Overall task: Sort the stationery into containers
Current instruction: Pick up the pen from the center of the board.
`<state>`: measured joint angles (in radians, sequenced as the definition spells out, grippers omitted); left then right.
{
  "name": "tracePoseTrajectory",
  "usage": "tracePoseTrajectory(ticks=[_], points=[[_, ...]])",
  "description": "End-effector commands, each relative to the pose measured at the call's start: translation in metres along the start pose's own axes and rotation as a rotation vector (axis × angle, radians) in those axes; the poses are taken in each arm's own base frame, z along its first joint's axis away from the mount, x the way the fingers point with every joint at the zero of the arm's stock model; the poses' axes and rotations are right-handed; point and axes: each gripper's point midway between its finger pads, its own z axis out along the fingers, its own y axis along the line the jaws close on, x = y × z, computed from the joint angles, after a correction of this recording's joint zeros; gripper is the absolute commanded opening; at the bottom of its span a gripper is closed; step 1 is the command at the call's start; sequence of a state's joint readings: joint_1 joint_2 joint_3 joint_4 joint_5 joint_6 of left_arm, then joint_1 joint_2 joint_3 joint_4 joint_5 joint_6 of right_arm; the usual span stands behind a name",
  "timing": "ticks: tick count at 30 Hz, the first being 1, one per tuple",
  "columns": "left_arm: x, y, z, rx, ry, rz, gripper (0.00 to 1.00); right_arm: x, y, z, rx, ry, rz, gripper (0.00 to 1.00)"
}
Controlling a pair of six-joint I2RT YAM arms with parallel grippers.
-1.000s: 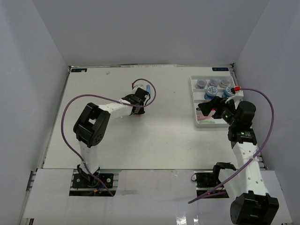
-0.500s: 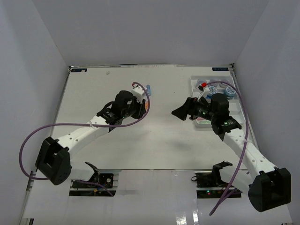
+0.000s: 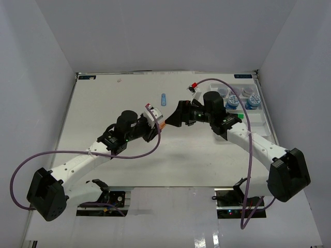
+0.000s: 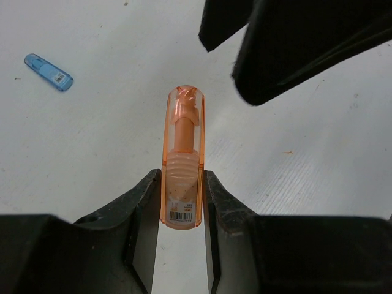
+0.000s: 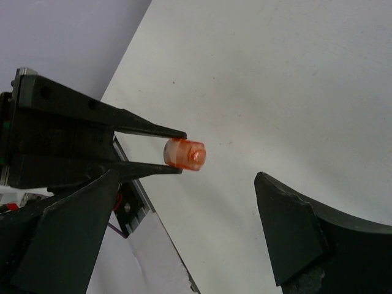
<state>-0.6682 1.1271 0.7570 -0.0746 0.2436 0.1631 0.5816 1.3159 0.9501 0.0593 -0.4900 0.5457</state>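
Left wrist view: orange highlighter (image 4: 183, 141) pinched at its label end by left gripper (image 4: 181, 196); cap end sticks out free, held up off the table (image 3: 98, 103).
L jaws: closed on the highlighter, barrel snug between both pads.
R jaws: right gripper (image 5: 184, 202) spread wide, nothing in it. Its fingers are still short of the cap end, no contact yet.
Step (my read): mid-table hand-over, L to R, so R can carry it to the tray (image 3: 260, 123).
Doing it well: R should come in along the barrel axis till the cap section is centred between its pads. Then close on the exposed half only, clear of L's fingertips. L should let go only once R's hold is firm.
Handling: barrel is round and looks slick, so an off-centre pinch prob. rolls it or squirts it out.
Risk: R fingers bumping L's; a drop if both are loose at once.
L arm pose: stretched fwd and twd its right, gripper aimed at R.
R arm pose: reaching across to its left from the tray side, forearm near level, gripper facing L's head-on.
Other items: blue highlighter (image 3: 164, 98) lies on the table beyond the grippers, apart from both. Jars (image 3: 232, 99) sit at the tray's far end.
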Motion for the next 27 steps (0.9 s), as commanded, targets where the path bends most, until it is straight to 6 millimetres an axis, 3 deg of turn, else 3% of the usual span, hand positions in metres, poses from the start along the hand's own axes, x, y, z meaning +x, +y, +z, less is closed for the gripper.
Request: tracePoseTrajectory(ticks=[1,4,10,13,20,25,27], points=[[-0.018,-0.007,-0.006,0.039,-0.080,0.066,0.30,-0.016,0.014,0.014,-0.026,-0.018,-0.009,0.98],[-0.017,-0.007,-0.007,0.037,-0.082,0.073,0.30,-0.013,0.014,0.026,-0.026,0.011,-0.002,1.00],[-0.018,-0.009,-0.009,0.040,-0.091,0.087,0.30,-0.005,0.017,0.039,-0.043,0.051,0.014,0.84],[-0.018,-0.009,-0.009,0.044,-0.095,0.086,0.30,0.000,0.017,0.044,-0.056,0.070,0.018,0.74],[-0.015,-0.011,-0.007,0.059,-0.086,0.082,0.30,0.004,0.022,0.044,-0.082,0.085,0.015,0.35],[-0.015,-0.012,-0.008,0.062,-0.088,0.082,0.33,0.007,0.020,0.044,-0.073,0.087,0.014,0.20],[-0.015,-0.012,-0.009,0.058,-0.089,0.080,0.40,0.008,0.017,0.044,-0.062,0.088,0.013,0.15]])
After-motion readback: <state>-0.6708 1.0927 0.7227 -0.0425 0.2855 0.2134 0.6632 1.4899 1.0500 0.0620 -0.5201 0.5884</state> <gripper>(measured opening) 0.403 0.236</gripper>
